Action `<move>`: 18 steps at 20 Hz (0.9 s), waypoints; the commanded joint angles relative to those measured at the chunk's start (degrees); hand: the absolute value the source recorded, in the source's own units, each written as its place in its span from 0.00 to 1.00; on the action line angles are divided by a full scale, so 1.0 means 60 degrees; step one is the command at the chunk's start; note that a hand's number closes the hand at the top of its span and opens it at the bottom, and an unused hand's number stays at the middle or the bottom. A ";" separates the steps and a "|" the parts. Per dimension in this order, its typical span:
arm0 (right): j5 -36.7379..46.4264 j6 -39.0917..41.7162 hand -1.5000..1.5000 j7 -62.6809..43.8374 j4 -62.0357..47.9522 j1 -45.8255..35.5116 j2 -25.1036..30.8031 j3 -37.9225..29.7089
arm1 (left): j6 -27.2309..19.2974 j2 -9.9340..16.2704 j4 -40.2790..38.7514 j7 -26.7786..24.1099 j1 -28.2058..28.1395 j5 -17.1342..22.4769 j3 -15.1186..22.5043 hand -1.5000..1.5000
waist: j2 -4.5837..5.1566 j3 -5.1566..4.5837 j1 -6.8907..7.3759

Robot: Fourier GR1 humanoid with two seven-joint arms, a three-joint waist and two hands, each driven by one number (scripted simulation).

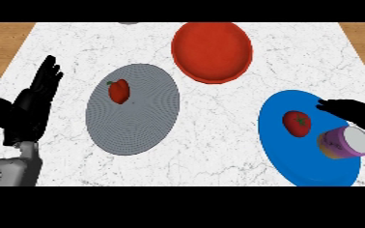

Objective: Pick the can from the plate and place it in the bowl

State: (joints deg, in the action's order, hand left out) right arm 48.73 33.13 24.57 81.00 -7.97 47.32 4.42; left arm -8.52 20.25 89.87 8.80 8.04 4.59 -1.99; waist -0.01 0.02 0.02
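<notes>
The right hand reaches over the can, lying tilted on the blue plate beside a tomato. The grasp looks about to begin; next comes a lift toward the red bowl. The left hand rests open at the left edge.

counter: white marble look, grey veins
grey plate: matt, fine ribbed texture
bowl: smooth red
blue plate: smooth, plain
</notes>
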 commanded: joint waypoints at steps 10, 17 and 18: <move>0.1479 0.0053 1.00 0.0564 -0.1923 -0.0831 -0.0910 0.0274 | 0.0251 -0.0406 0.0083 0.0002 0.0115 -0.0495 -0.0302 0.50 | 0.0015 0.0001 0.0089; 0.1657 -0.0228 1.00 0.0845 -0.1969 -0.1169 -0.1813 0.0316 | 0.0613 -0.0400 -0.0681 -0.0185 0.0596 -0.0412 -0.0681 0.50 | 0.0016 -0.0003 0.0031; 0.1434 -0.0371 1.00 0.1310 -0.1914 -0.0861 -0.1514 0.0015 | 0.0465 -0.0636 -0.0432 -0.0666 -0.0185 -0.0687 -0.0477 0.50 | 0.0006 -0.0003 0.0030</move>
State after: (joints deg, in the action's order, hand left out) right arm 58.04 31.42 29.38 71.48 -12.49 39.43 5.29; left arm -5.57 17.63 87.77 7.06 8.74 1.69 -5.19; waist -0.30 -0.62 0.03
